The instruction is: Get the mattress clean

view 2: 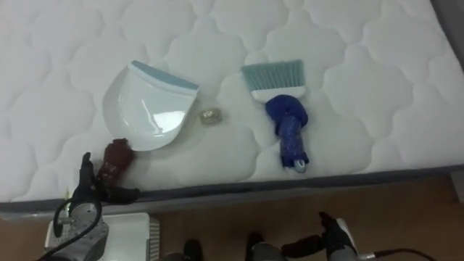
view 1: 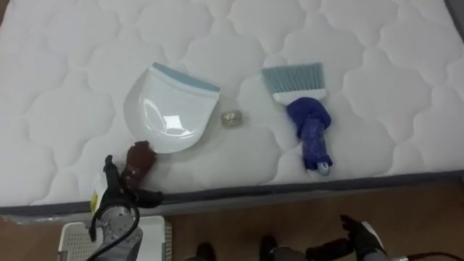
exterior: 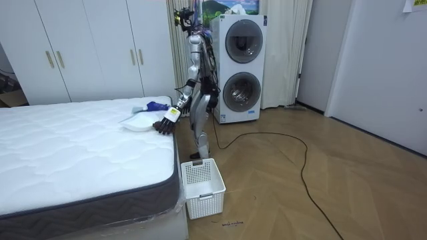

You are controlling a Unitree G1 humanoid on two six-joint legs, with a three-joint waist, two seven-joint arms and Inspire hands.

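Note:
On the white quilted mattress [view 1: 65, 80] lies a white dustpan [view 1: 170, 109] with a light-blue lip and a brown handle [view 1: 138, 161] that points to the near edge. A small crumpled scrap [view 1: 231, 118] rests just right of the pan. Further right lies a brush [view 1: 310, 130] with a blue handle and pale blue bristles [view 1: 293, 77] facing away. My left hand [view 1: 116, 194] hovers at the bed's edge just below the pan's handle, fingers spread and holding nothing. Low beside the bed my right hand [view 1: 357, 238] hangs with relaxed fingers.
A white slatted basket [exterior: 202, 185] [view 1: 78, 239] stands on the wooden floor by the bed's corner, under my left arm. I stand at the bed's long side, with stacked washing machines [exterior: 239, 67] behind me and white wardrobes [exterior: 87, 50] beyond the bed.

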